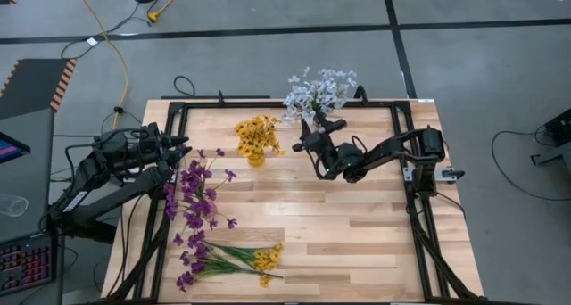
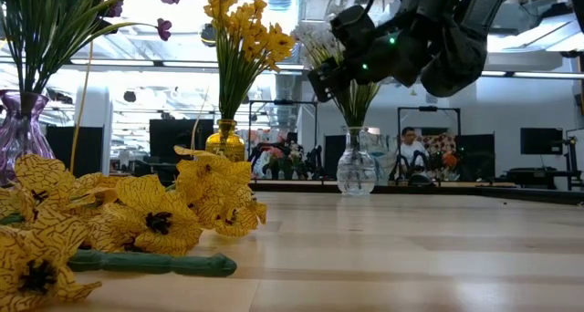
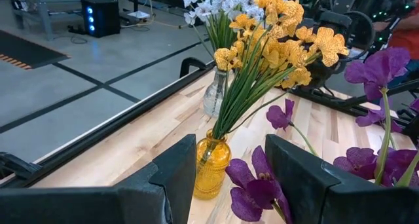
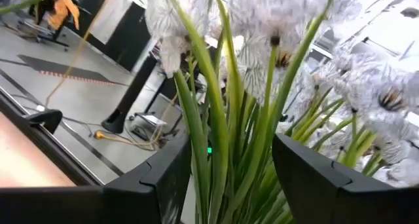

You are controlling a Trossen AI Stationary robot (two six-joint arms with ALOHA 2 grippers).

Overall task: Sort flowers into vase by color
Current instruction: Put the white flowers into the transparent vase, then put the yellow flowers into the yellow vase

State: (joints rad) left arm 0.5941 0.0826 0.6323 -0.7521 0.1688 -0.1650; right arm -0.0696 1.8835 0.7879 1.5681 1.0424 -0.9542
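Observation:
White flowers [image 1: 319, 93] stand in a clear vase [image 2: 356, 166] at the table's far edge. My right gripper [image 4: 232, 158] is open, and its fingers stand on either side of their green stems [image 4: 219, 139], above the vase. Yellow flowers [image 1: 258, 134] stand in a yellow vase [image 3: 211, 165], and purple flowers [image 1: 192, 193] in a purple vase [image 2: 18, 130]. Loose purple and yellow flowers [image 1: 227, 260] lie flat near the front edge. My left gripper [image 3: 229, 158] waits open at the table's left, with nothing between its fingers. My right gripper comes at the white flowers' stems [image 4: 219, 139] about level from the table's near side, with the bunch between its two fingers and the fingers lying across the stems. Whether the fingers touch the stems, I cannot tell. The flowers stay upright in their vase.
A black frame [image 1: 268, 103] runs around the wooden table top. The three vases stand in its far and left parts. Bare wood [image 1: 357, 234] lies at the middle and the right front. A person sits in the room behind [image 2: 408, 139].

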